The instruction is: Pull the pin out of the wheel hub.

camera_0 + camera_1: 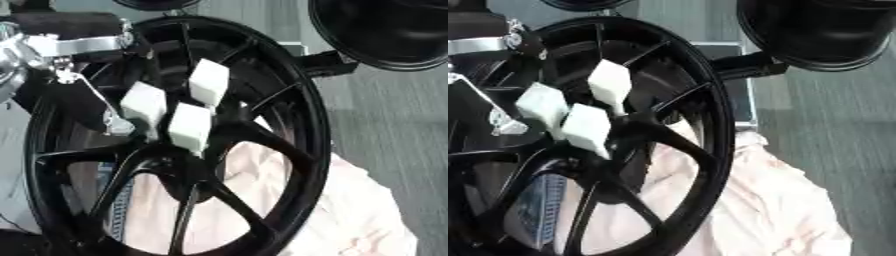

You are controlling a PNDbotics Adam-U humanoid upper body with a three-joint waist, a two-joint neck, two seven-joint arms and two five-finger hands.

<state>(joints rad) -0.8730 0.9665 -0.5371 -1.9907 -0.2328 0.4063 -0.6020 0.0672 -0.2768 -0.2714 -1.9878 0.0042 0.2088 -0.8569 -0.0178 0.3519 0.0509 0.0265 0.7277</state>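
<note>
The left hand [166, 107] is reaching in from ten o'clock, its metal fingertips [208, 82] beside the left white block at the wheel hub [188, 165]. The wheel is resting on a pink cloth [350, 215], probably for cushioning.

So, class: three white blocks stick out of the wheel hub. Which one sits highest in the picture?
The upper right white block, standing above the left block and the lower block, nearest the wheel's far rim.

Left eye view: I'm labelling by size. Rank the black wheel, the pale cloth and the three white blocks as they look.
1. black wheel
2. pale cloth
3. white blocks: alike, so unranked.
</note>
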